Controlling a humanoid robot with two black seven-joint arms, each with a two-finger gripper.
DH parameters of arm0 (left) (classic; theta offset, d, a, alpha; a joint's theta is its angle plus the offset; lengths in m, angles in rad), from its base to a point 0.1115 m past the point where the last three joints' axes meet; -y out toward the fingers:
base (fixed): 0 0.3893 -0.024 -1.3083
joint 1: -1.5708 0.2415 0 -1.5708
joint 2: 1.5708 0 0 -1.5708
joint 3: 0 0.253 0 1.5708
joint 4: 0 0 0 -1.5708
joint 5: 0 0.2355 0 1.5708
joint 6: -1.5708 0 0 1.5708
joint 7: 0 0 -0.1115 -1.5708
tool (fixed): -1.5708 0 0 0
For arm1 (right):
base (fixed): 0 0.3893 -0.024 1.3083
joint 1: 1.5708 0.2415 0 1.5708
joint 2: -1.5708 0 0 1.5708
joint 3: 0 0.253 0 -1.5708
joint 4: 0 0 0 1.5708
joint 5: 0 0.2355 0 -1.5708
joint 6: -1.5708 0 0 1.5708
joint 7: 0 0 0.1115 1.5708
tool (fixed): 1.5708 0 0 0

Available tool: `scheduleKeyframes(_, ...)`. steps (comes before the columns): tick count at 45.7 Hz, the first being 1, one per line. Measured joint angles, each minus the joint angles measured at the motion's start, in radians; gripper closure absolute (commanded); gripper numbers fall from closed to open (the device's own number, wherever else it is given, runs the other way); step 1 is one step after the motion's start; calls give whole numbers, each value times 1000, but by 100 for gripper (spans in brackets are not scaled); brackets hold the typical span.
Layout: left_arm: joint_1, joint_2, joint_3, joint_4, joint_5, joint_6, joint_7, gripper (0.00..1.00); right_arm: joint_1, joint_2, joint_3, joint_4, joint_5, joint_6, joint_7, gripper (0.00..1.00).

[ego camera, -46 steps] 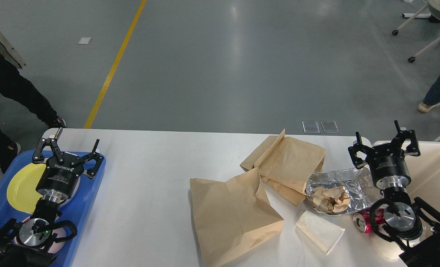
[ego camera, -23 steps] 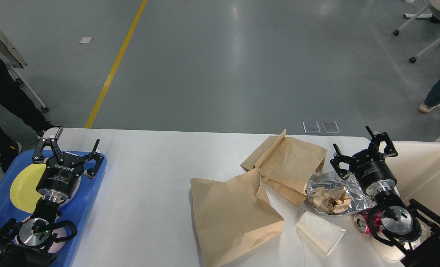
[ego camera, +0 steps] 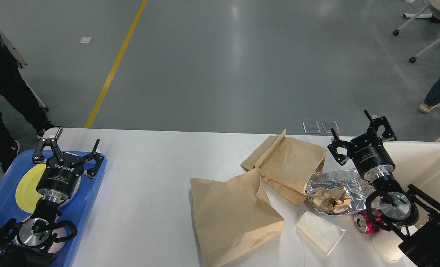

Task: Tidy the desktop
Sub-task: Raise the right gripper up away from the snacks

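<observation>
The desktop (ego camera: 149,193) spreads across the lower view, carrying two brown paper bags (ego camera: 235,213), crumpled foil (ego camera: 333,189) and a red can (ego camera: 364,222). The right gripper (ego camera: 361,139) hangs above the foil's far edge — fingers spread, empty. The left gripper (ego camera: 67,150), equally spread and empty, hovers over the blue tray (ego camera: 90,200) holding a yellow plate (ego camera: 25,189).

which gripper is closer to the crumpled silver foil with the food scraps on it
Right. The right gripper hovers high up near the crumpled silver foil; the left gripper is far off over the blue plastic tray.
</observation>
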Motion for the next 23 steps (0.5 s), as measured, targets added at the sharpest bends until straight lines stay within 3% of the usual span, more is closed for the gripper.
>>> scheduleKeyframes(12, 0, 0, 0, 0, 0, 0, 0, 3, 85, -63, -118, 13, -1, 5, 2, 0)
scheduleKeyframes(18, 0, 0, 0, 0, 0, 0, 0, 3, 192, -184, -344, 18, 0, 33, 12, 0)
scheduleKeyframes(23, 0, 0, 0, 0, 0, 0, 0, 3, 399, -272, -632, 6, 2, 77, 13, 0)
